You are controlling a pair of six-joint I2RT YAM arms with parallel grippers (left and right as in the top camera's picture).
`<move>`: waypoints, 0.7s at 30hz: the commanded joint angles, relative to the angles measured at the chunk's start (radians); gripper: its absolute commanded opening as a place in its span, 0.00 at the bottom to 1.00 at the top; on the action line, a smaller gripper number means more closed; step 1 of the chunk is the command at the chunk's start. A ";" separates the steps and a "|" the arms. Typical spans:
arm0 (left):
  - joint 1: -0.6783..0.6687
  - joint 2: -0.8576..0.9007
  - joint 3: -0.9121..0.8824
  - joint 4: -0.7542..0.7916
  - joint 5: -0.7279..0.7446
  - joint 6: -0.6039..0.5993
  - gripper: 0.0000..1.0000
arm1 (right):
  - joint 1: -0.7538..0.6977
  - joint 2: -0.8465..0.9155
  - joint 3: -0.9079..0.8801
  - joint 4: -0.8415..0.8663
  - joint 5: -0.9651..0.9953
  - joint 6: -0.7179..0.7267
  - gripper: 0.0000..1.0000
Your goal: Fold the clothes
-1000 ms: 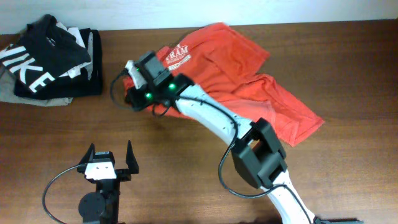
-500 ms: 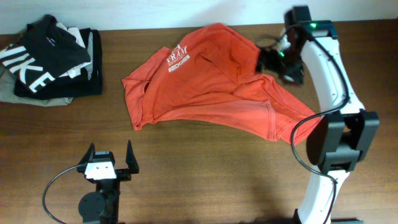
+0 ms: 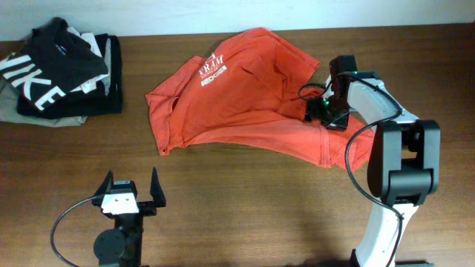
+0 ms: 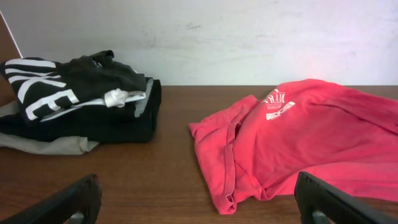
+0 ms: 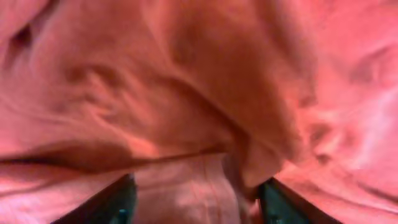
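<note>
The red-orange T-shirt (image 3: 245,104) lies crumpled and partly spread at the back middle of the table, with its white chest logo (image 3: 211,72) facing up. My right gripper (image 3: 320,113) is down on the shirt's right part. In the right wrist view its jaws (image 5: 196,186) stand wide apart with shirt fabric (image 5: 186,93) between and under them. My left gripper (image 3: 132,178) is open and empty near the front left. In the left wrist view (image 4: 198,186) it is over bare table, short of the shirt's near sleeve (image 4: 230,162).
A pile of folded garments (image 3: 59,74) with a black one with large white letters on top sits at the back left; it also shows in the left wrist view (image 4: 74,93). A white wall (image 4: 249,37) runs behind the table's back edge.
The right arm swung from the shirt's left sleeve to the back right, then came down onto the shirt's right part. The shirt's left sleeve came down toward the front. The left arm has not moved.
</note>
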 commanded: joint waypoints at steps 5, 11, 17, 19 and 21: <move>0.004 -0.006 -0.005 -0.002 0.002 0.012 0.99 | 0.018 0.011 0.016 -0.002 0.026 0.045 0.24; 0.004 -0.006 -0.005 -0.002 0.002 0.012 0.99 | 0.018 -0.002 0.179 -0.213 0.091 0.056 0.17; 0.004 -0.006 -0.005 -0.002 0.002 0.012 0.99 | 0.018 -0.002 0.256 -0.327 0.105 0.055 0.19; 0.004 -0.006 -0.005 -0.002 0.002 0.012 0.99 | 0.018 -0.001 0.231 -0.324 0.125 0.055 0.31; 0.004 -0.006 -0.005 -0.002 0.002 0.012 0.99 | 0.018 0.000 0.191 -0.290 0.131 0.055 0.33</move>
